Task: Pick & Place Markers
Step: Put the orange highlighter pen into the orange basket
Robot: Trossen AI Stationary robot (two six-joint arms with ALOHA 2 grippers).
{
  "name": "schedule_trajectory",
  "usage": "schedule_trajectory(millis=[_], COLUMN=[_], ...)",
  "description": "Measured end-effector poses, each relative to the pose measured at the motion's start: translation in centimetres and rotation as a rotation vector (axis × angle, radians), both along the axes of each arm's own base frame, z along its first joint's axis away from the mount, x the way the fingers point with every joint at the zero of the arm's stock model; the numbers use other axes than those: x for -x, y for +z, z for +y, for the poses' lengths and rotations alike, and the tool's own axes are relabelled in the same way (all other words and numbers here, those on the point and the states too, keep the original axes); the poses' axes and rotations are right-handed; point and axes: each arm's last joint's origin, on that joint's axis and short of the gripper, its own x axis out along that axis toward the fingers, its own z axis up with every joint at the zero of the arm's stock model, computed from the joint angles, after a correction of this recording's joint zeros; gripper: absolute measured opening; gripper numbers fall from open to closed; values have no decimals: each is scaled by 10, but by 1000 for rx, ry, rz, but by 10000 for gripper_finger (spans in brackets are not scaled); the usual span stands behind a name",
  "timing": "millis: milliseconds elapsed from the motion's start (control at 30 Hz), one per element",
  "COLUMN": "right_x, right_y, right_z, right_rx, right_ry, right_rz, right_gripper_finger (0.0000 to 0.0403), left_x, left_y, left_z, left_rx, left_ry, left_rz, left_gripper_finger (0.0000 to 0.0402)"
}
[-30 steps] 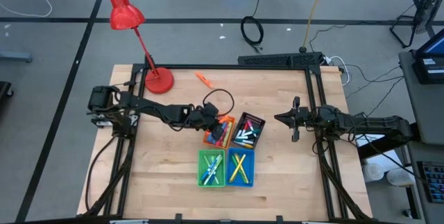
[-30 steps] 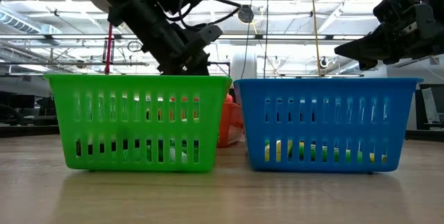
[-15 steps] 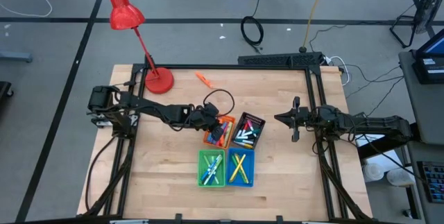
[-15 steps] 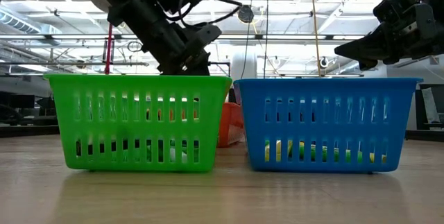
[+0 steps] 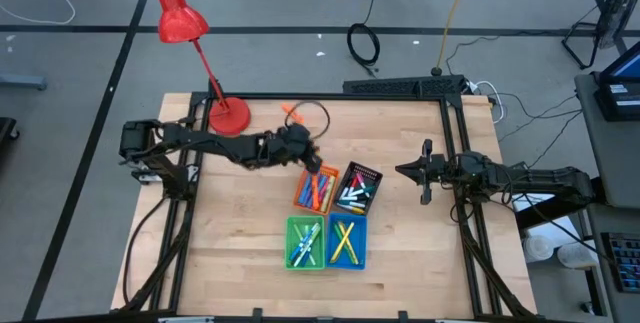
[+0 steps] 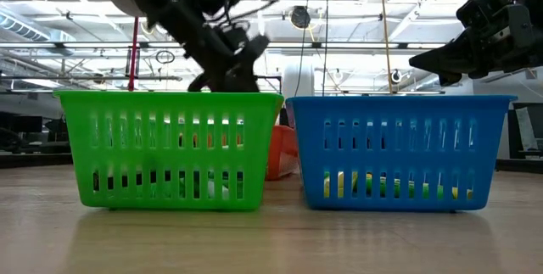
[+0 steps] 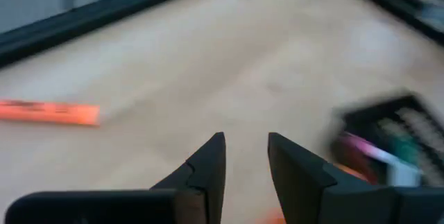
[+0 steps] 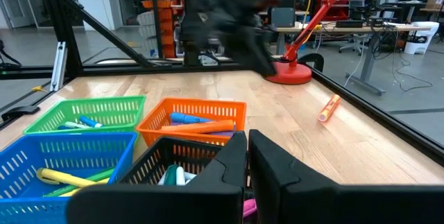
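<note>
A lone orange marker (image 5: 292, 113) (image 7: 48, 112) (image 8: 329, 107) lies flat on the wood near the table's far edge. More markers lie in four small bins: orange (image 5: 317, 191), black (image 5: 358, 188), green (image 5: 305, 241) and blue (image 5: 346, 241). My left gripper (image 5: 311, 155) (image 7: 246, 158) hovers open and empty between the orange bin and the lone marker, pointing slantwise down. My right gripper (image 5: 403, 171) (image 8: 248, 156) waits shut at the table's right, level and off the bins.
A red desk lamp stands with its base (image 5: 229, 116) at the far left, close to the lone marker. A black frame rail (image 5: 340, 96) runs along the far edge. Bare wood lies to the left of the bins and in front of them.
My left gripper has left the orange bin, rising a little and swinging toward the table's far edge and the lone orange marker. The markers in the orange bin, covered by the gripper before, now show from above. My right arm has kept still.
</note>
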Motion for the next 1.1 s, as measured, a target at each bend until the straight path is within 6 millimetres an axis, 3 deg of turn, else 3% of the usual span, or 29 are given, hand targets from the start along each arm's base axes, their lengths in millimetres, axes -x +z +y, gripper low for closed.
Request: schedule_trajectory(millis=[267, 500, 833, 1100], right_x=[0, 0, 0, 0], right_y=[0, 0, 0, 0], right_z=[0, 0, 0, 0], right_rx=[0, 0, 0, 0], right_ry=[0, 0, 0, 0], right_rz=[0, 0, 0, 0], right_gripper_finger=[8, 8, 8, 8], left_x=[33, 48, 10, -11], left_y=[-10, -24, -23, -44], left_z=[91, 131, 163, 185], left_rx=[149, 268, 304, 444], left_ry=[260, 299, 348, 392], left_rz=[34, 19, 273, 445], left_gripper_finger=[177, 224, 225, 225])
